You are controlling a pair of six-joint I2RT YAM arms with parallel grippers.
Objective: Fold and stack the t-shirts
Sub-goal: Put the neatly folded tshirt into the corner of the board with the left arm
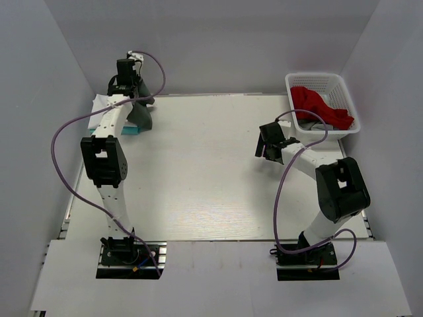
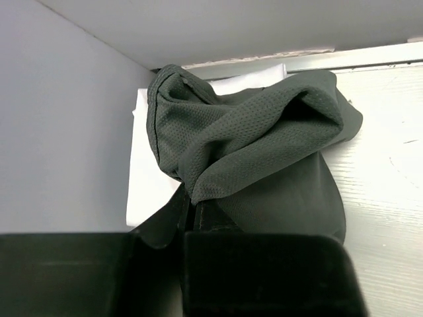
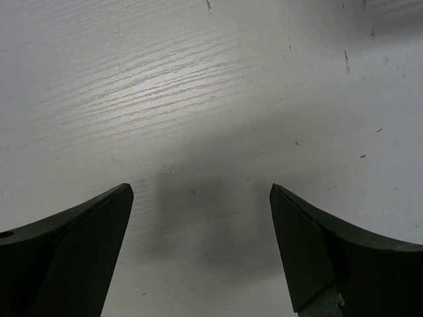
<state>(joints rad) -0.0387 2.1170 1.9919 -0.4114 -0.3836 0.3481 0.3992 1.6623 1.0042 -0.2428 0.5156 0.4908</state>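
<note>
My left gripper [image 1: 135,94] is at the table's far left corner, shut on a bunched dark grey t-shirt [image 1: 142,115]. In the left wrist view the jaws [image 2: 188,206] pinch a fold of the grey shirt [image 2: 264,139], which drapes over a folded white t-shirt [image 2: 149,178]. The white shirt [image 1: 102,102] lies on a teal t-shirt [image 1: 130,131], of which only an edge shows. A red t-shirt [image 1: 320,105] lies crumpled in the basket. My right gripper [image 1: 269,152] is open and empty over the bare table [image 3: 198,86], fingertips apart [image 3: 201,191].
A white lattice basket [image 1: 350,99] stands at the far right corner. Grey walls enclose the table on the left, back and right; the left gripper is close to the left wall [image 2: 59,132]. Purple cables loop off both arms.
</note>
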